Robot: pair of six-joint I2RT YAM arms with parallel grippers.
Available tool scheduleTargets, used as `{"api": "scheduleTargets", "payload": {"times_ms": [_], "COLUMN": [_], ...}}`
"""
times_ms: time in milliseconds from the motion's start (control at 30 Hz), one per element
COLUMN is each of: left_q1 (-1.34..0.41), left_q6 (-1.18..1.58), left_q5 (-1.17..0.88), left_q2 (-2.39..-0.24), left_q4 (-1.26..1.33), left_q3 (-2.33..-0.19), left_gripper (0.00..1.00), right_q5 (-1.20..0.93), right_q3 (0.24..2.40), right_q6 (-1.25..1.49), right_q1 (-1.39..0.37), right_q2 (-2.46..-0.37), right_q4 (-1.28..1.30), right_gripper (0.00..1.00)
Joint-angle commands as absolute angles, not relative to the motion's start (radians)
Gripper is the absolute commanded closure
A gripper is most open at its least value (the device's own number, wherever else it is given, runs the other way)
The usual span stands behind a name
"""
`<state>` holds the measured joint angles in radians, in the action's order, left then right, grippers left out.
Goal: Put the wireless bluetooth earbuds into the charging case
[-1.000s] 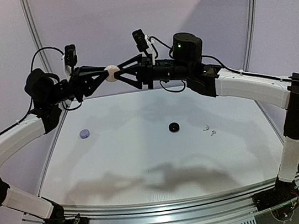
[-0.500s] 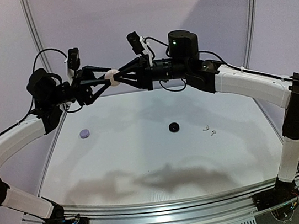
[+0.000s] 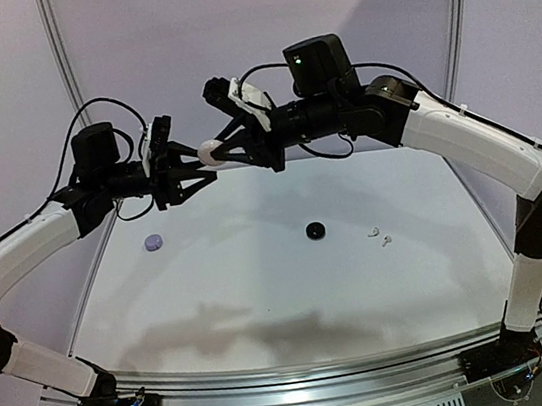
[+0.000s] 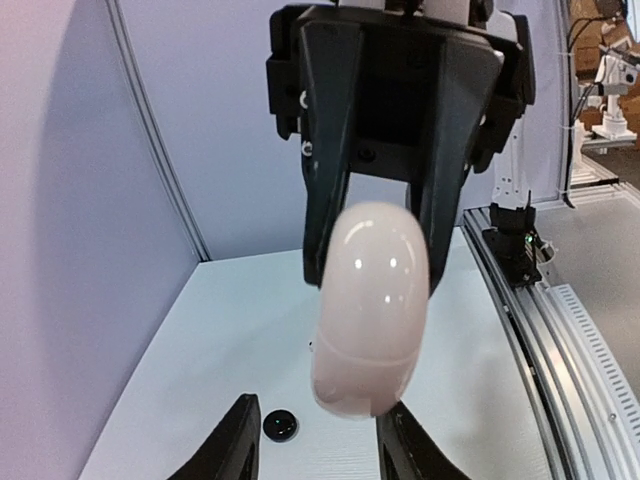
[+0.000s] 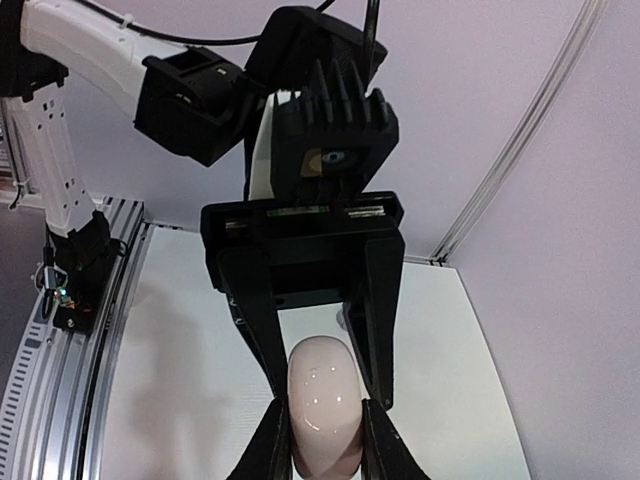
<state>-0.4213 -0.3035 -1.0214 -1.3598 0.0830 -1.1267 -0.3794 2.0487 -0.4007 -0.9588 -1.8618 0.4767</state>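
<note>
A pale pinkish-white charging case (image 3: 210, 153), lid closed, hangs high above the table's far side. My right gripper (image 3: 216, 153) is shut on it, one finger on each flank of the case (image 5: 325, 400). Facing it, my left gripper (image 3: 203, 168) is open. Its fingertips (image 4: 235, 445) straddle the lower end of the case (image 4: 370, 310) without pinching it. Two tiny white earbuds (image 3: 379, 236) lie on the table at the right, well below both grippers.
A small black round case (image 3: 314, 229) sits mid-table, also seen between the left fingers (image 4: 279, 426). A lavender round case (image 3: 154, 243) lies at the left. Grey walls with metal rails close the back and sides.
The case has passed from my left gripper to my right: the left jaws opened, the right jaws closed on it. Both wrists have turned, and the meeting point has dropped slightly.
</note>
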Motion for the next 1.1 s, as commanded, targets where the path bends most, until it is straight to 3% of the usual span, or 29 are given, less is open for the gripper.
{"api": "scheduleTargets", "payload": {"times_ms": [0, 300, 467, 667, 1067], "left_q1": [-0.442, -0.443, -0.445, -0.446, -0.449], "left_q6": [-0.327, -0.295, -0.28, -0.264, -0.252], "left_q5": [-1.046, -1.1, -1.118, -1.149, -1.155], "left_q2": [-1.359, -1.363, -1.364, -1.364, -1.361], "left_q4": [0.068, 0.101, 0.122, 0.147, 0.156], "left_q3": [-1.138, -1.133, -1.134, -1.128, -1.115], "left_gripper": [0.6, 0.68, 0.77, 0.7, 0.74], "right_q5": [-0.342, -0.338, -0.345, -0.354, -0.397], "right_q3": [2.073, 2.078, 2.076, 2.075, 2.066], "right_q6": [-0.482, -0.503, -0.499, -0.49, -0.438], "right_q1": [-0.969, -0.972, -0.971, -0.972, -0.971], "right_q2": [-1.879, -1.885, -1.888, -1.897, -1.902], "right_q4": [0.559, 0.56, 0.55, 0.534, 0.453], "right_gripper": [0.93, 0.94, 0.94, 0.95, 0.96]}}
